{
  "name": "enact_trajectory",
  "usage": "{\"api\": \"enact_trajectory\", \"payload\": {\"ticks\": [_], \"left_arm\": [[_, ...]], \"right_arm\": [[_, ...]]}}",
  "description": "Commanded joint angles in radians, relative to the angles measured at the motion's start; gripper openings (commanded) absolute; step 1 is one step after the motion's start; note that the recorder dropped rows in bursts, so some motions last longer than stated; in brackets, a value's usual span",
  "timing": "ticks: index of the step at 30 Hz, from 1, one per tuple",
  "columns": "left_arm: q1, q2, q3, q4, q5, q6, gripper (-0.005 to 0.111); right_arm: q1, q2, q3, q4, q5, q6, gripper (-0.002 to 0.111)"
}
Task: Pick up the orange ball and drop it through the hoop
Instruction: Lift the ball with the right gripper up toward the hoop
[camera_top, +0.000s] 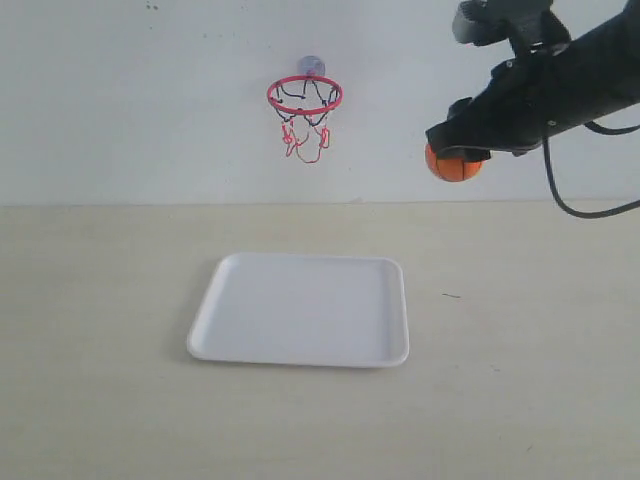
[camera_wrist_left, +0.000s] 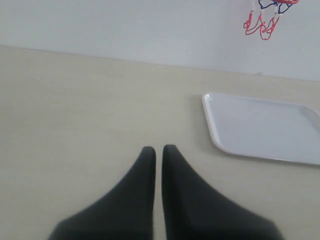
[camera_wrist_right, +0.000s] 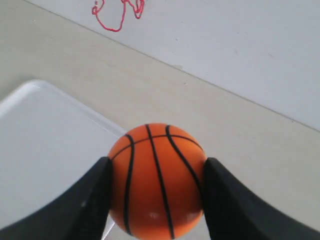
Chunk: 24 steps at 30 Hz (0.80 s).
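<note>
Your right gripper (camera_wrist_right: 156, 167) squeezes the orange ball (camera_top: 453, 166), far beside the hoop (camera_top: 304, 96). Let go early and it misses. Your left gripper (camera_wrist_left: 158, 150) is closed and empty.

orange ball (camera_wrist_right: 156, 180) in tool (camera_wrist_right: 156, 197), tray (camera_wrist_right: 45, 160) below

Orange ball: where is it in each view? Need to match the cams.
Exterior: orange ball is upper right, held in the air by the right tool, to the right of the hoop.
Left wrist: not in it.
Right wrist: the ball fills the foreground, clamped between the tool's fingers.
Shared landmark: the white tray shows in all three views.
</note>
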Motion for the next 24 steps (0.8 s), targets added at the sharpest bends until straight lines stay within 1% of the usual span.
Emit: {"api": "enact_trajectory", "payload": {"ticks": [1, 4, 6, 7, 9, 12, 14, 15, 16, 18, 21, 24], "left_arm": [[0.001, -0.002, -0.003, -0.002, -0.009, -0.004, 0.004], [0.001, -0.002, -0.003, -0.002, -0.009, -0.004, 0.004], [0.001, -0.002, -0.003, -0.002, -0.009, -0.004, 0.004], [0.001, -0.002, -0.003, -0.002, -0.009, -0.004, 0.004], [0.001, -0.002, -0.003, -0.002, -0.009, -0.004, 0.004], [0.001, -0.002, -0.003, -0.002, -0.009, -0.004, 0.004], [0.001, -0.002, -0.003, -0.002, -0.009, -0.004, 0.004], [0.001, -0.002, -0.003, -0.002, -0.009, -0.004, 0.004], [0.001, -0.002, -0.003, -0.002, -0.009, -0.004, 0.004], [0.001, -0.002, -0.003, -0.002, -0.009, -0.004, 0.004], [0.001, -0.002, -0.003, -0.002, -0.009, -0.004, 0.004], [0.001, -0.002, -0.003, -0.002, -0.009, -0.004, 0.004]], "right_arm": [[-0.06, 0.056, -0.011, 0.36, 0.005, -0.382, 0.0], [-0.088, 0.132, -0.073, 0.679, 0.081, -0.658, 0.0], [-0.109, 0.206, -0.152, 0.828, 0.186, -0.75, 0.0], [-0.117, 0.247, -0.204, 0.873, 0.242, -0.756, 0.0], [-0.126, 0.321, -0.305, 0.93, 0.315, -0.756, 0.0], [-0.128, 0.425, -0.445, 1.004, 0.351, -0.769, 0.0], [-0.128, 0.484, -0.538, 1.063, 0.403, -0.826, 0.0], [-0.128, 0.528, -0.6, 1.147, 0.464, -0.867, 0.0], [-0.128, 0.545, -0.632, 1.181, 0.485, -0.895, 0.0], [-0.119, 0.576, -0.708, 1.196, 0.468, -0.943, 0.0], [-0.097, 0.631, -0.798, 1.194, 0.383, -0.983, 0.0], [-0.059, 0.711, -0.896, 1.194, 0.358, -0.99, 0.0]]}}
